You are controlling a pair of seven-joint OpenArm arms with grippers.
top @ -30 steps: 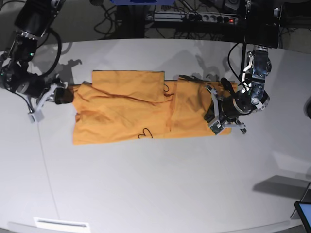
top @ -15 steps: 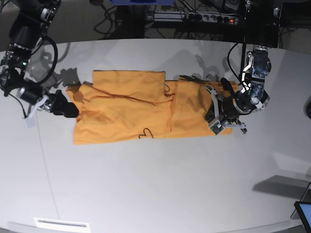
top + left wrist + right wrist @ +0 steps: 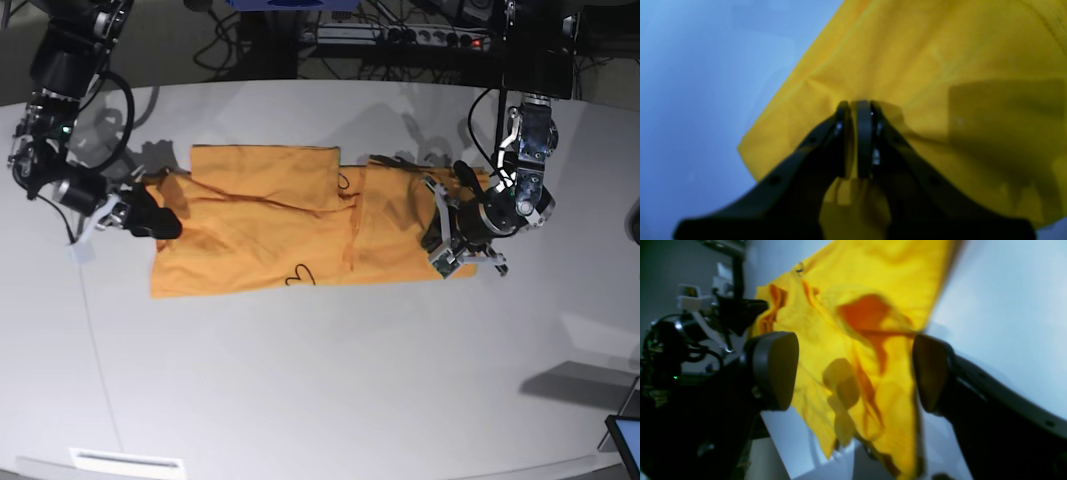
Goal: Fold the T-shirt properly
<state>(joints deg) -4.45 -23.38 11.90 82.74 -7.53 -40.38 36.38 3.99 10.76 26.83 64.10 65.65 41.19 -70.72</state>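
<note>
Base and wrist views. The T-shirt (image 3: 290,225), partly folded into a long band, lies flat on the white table (image 3: 320,390), slightly far of centre. Its long axis runs left to right; a doubled panel sits on the far-left part, and thin dark threads trail near the middle. Which end is collar and which is hem cannot be told.

The left claw (image 3: 857,113), at the band's right end in the base view, is closed tight with a pinch of cloth between its jaws, the fabric puckering toward the grip. The right claw (image 3: 853,373), at the band's left end, stands wide apart, one pad to each side of a rumpled edge, gripping nothing.

Risks, as judged:
- If the right claw closes on only the top layer of that rumpled edge, lifting would peel the fold open.
- With only one end held, any pull by the left claw would drag the whole band along the table and skew it.
- Uneven lifting of the two ends would leave a slanted crease.
</note>
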